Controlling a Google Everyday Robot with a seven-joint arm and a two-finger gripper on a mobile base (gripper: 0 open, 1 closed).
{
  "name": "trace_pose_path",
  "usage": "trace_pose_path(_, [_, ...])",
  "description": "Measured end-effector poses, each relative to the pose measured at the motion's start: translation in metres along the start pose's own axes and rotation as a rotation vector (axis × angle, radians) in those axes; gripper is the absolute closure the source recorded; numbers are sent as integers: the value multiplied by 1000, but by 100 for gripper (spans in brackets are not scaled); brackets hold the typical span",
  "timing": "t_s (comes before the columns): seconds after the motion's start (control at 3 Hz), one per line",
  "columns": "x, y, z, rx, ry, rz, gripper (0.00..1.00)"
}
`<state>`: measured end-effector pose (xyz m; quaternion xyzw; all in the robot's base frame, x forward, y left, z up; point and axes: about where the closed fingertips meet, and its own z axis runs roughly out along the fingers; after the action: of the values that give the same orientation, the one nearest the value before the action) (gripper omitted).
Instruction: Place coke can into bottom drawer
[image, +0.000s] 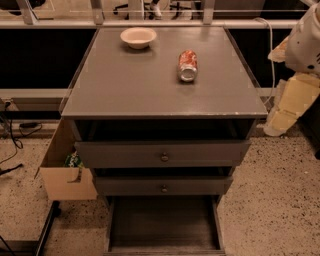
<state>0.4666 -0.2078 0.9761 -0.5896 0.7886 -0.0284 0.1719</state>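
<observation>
The coke can (188, 65), red-orange with a silver end, lies on its side on the grey cabinet top (150, 90), right of the middle. The bottom drawer (164, 225) is pulled open below the two upper drawers, and its dark floor is bare. My gripper (280, 122) hangs at the right edge of the view, beside the cabinet's right side and above the level of its top. It is well apart from the can and holds nothing that I can see.
A cream bowl (138, 37) stands at the back of the cabinet top. The two upper drawers (164, 156) with round knobs are slightly out. A cardboard box (62, 175) sits on the floor at the left, with cables (15, 135) beyond it.
</observation>
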Motion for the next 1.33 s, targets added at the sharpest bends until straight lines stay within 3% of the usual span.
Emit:
trace_pose_path(0.33, [-18, -26, 18, 14, -13, 54, 0])
trace_pose_path(0.67, [-34, -55, 39, 30, -11, 157, 0])
trace_pose_path(1.0, [-54, -85, 57, 47, -12, 300, 0])
trace_pose_path(1.33, [-74, -110, 67, 54, -87, 502, 0])
